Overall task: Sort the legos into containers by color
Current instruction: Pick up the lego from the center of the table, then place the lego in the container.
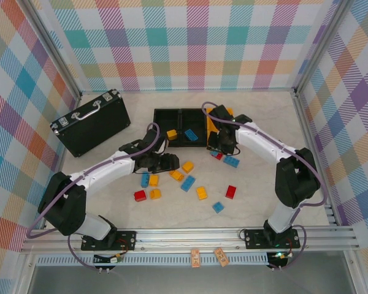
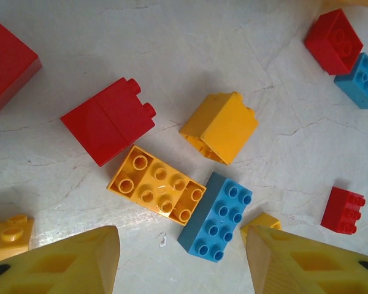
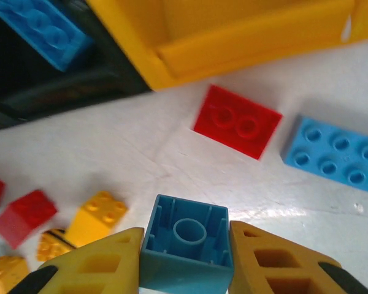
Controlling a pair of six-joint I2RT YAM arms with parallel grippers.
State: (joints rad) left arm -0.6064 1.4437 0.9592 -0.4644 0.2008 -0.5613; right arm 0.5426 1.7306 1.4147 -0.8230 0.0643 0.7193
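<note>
Blue brick (image 3: 185,252), hollow underside showing, is clamped between the yellow fingers (image 3: 98,266) of the right gripper (image 3: 185,236) at the bottom of the right wrist view, its lower edge cut off. Above it, the orange bin (image 3: 245,37) and a black bin (image 3: 61,92) are blurred and cropped. The left gripper (image 2: 181,242) hangs released, tips cut off at the bottom edge, over loose legos (image 2: 156,184) on the table (image 2: 233,37). One yellow piece (image 2: 262,220) is half hidden behind a finger.
</note>
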